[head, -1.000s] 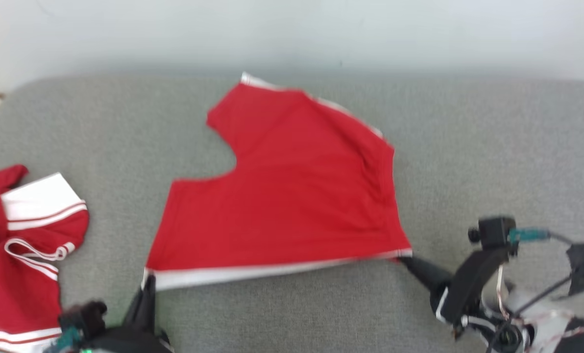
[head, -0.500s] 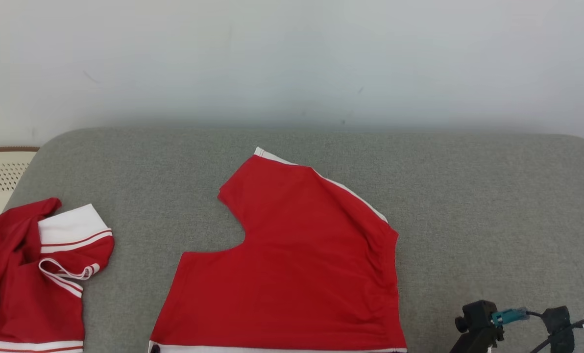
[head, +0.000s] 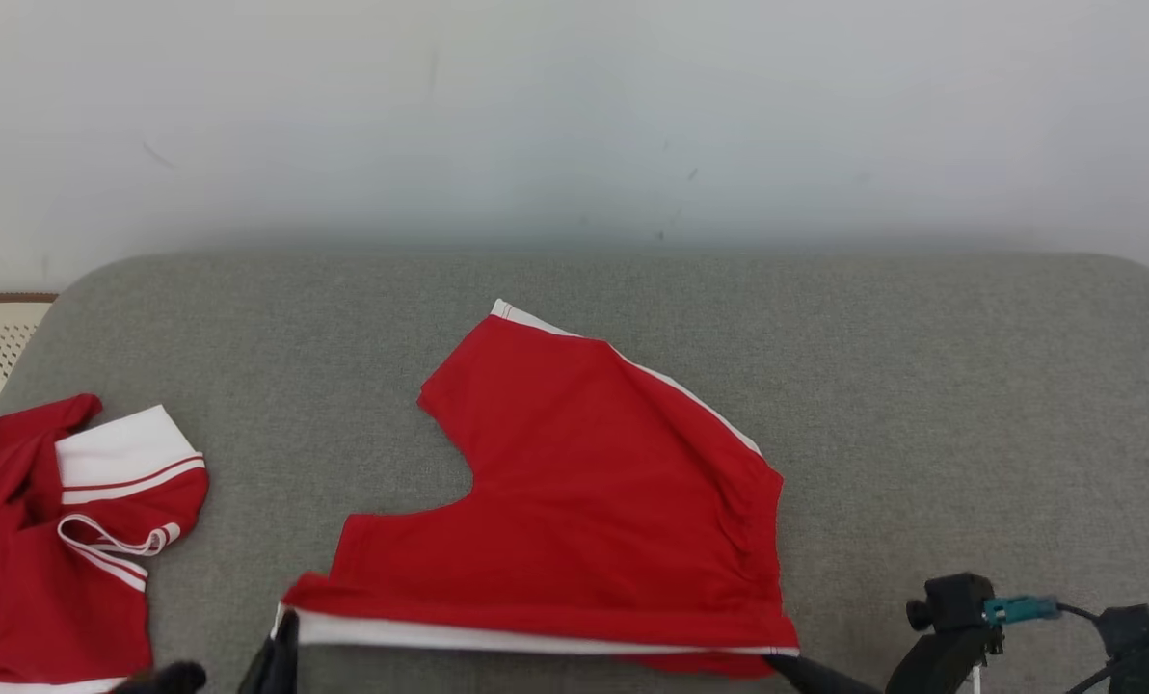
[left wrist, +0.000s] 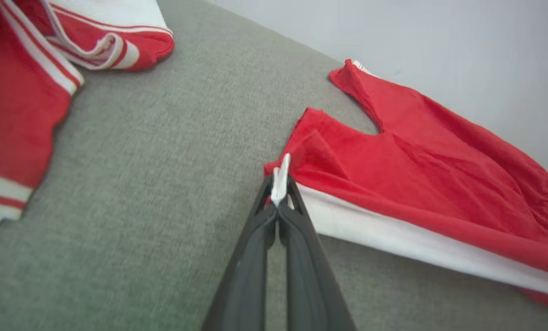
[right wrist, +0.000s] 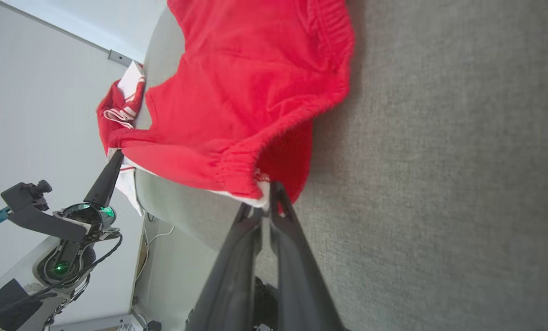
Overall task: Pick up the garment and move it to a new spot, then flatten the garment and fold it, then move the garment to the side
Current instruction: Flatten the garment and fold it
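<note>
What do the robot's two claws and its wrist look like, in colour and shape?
The left claw and the right claw each have two long, dark grey, tapering fingers. The right wrist carries a black camera block with a teal plug and a thin black cable.

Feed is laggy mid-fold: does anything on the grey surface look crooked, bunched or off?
Nothing damaged. The red garment lies askew, one leg pointing far-left, its near white band pinched at both corners by the left claw and right claw. A second red garment sits crumpled at the left edge.

A plain indoor room, by its grey padded surface and white wall
</note>
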You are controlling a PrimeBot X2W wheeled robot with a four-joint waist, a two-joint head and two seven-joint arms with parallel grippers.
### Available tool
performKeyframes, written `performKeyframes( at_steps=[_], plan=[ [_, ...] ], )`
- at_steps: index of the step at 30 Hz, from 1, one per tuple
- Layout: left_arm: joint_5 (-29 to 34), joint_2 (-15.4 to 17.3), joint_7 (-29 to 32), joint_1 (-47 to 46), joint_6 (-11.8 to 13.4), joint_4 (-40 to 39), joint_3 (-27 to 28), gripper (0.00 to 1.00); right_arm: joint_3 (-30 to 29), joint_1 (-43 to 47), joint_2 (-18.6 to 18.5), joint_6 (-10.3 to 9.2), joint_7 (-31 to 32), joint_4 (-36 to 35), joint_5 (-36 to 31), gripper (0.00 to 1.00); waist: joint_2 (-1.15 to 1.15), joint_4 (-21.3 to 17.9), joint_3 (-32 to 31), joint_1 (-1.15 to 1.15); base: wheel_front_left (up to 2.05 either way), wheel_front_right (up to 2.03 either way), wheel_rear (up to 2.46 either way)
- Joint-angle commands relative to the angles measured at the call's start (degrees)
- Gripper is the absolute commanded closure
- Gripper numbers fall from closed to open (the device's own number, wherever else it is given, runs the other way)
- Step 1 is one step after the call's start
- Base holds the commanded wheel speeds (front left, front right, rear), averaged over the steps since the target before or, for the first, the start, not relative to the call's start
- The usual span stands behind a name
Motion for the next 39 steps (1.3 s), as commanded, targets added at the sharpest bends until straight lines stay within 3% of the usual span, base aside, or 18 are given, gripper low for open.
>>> performKeyframes(
  at_steps=[1,12,20,32,39],
  plan=[
    [0.9,0.8,-0.1,-2.0,0.1,-0.8,0.2,1.00,-1.1,-1.0,-0.1,-0.06,-1.6,-0.3,-0.3,1.00,0.00,0.1,1.0,0.00,0.00,0.00,0.00],
    [2.7,2.2,-0.1,-23.2,0.1,0.7,-0.9,1.00,-10.3,-9.3,3.6,-0.06,-11.9,-1.2,-1.7,1.00,0.00,-3.1,12.7,0.00,0.00,0.00,0.00],
    [6.5,3.5,-0.1,-37.4,0.1,7.4,-2.8,1.00,-11.4,-16.0,8.4,-0.04,-14.2,2.0,-3.6,1.00,0.00,-7.4,20.3,0.00,0.00,0.00,0.00],
    [11.9,3.9,-0.1,-49.8,1.7,17.0,-4.3,1.00,-12.6,-20.3,14.8,-0.04,-17.2,4.9,-6.1,1.00,0.00,-12.2,26.7,0.00,0.00,0.00,0.00],
    [13.4,4.7,-0.1,-52.4,3.1,19.1,-4.0,1.00,-17.2,-20.1,17.4,-0.07,-17.5,7.7,-9.6,1.00,0.00,-13.7,28.3,0.00,0.00,0.00,0.00]
  ],
)
